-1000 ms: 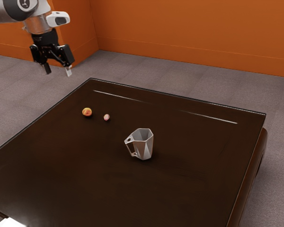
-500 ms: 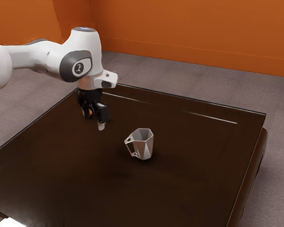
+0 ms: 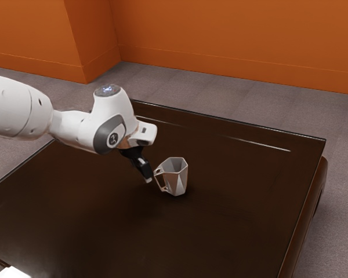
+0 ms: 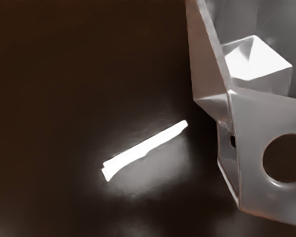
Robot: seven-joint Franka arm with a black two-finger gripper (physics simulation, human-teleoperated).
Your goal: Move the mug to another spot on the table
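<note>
Mug (image 3: 175, 175) stands upright on the table (image 3: 249, 191), its handle just beside the gripper (image 3: 147, 176) on the exterior view's left; gripper's spread cannot be determined.

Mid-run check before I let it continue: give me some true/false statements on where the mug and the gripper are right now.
1. The mug stands upright on the table. True.
2. The gripper is on the exterior view's right of the mug. False: it is on the exterior view's left of the mug, close to the handle.
3. The handle points toward the exterior view's left. True.
4. The mug hangs in the air above the table. False: its base rests on the table.
5. The wall behind the table is blue. False: it is orange.
</note>
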